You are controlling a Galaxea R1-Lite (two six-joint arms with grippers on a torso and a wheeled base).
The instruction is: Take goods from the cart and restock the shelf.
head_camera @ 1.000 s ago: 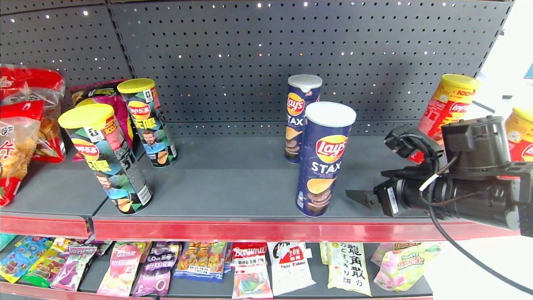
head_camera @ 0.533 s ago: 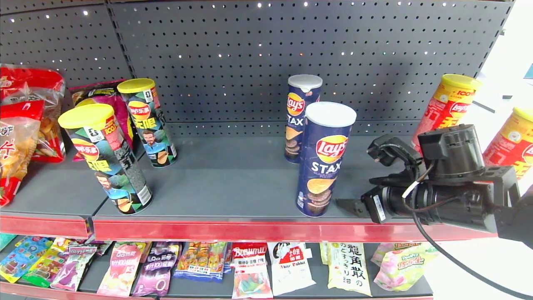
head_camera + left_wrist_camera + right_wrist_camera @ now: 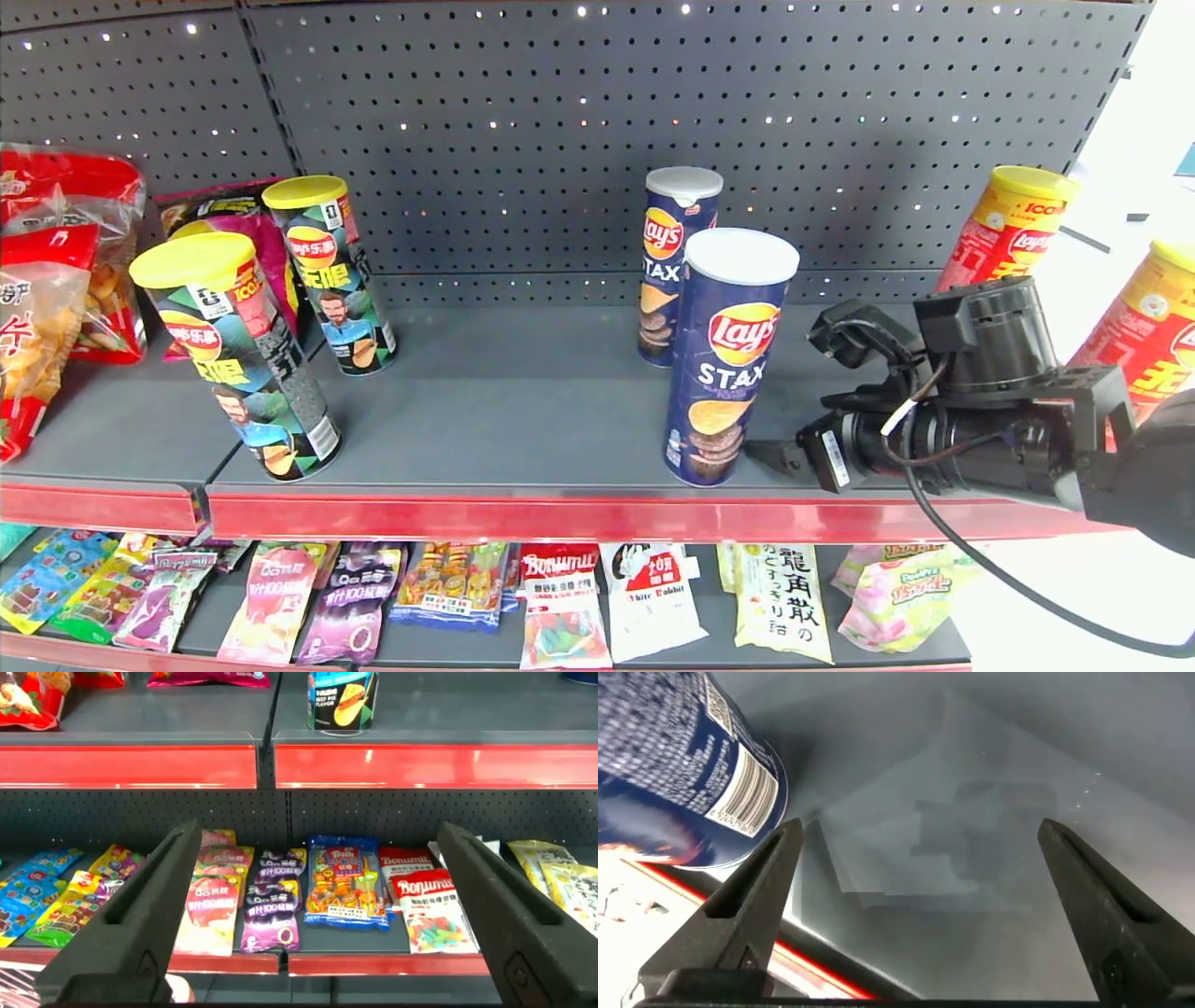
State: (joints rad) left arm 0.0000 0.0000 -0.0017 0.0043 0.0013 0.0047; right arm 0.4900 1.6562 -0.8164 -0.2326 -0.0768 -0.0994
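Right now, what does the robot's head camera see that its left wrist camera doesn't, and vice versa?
Head view: two blue cans, red cans at the right, and the right gripper, open, beside the front blue one. Left wrist view: the left gripper, open and empty. Both: the red shelf edge, the candy bags on the lower shelf, and the front yellow-lidded can at the left.
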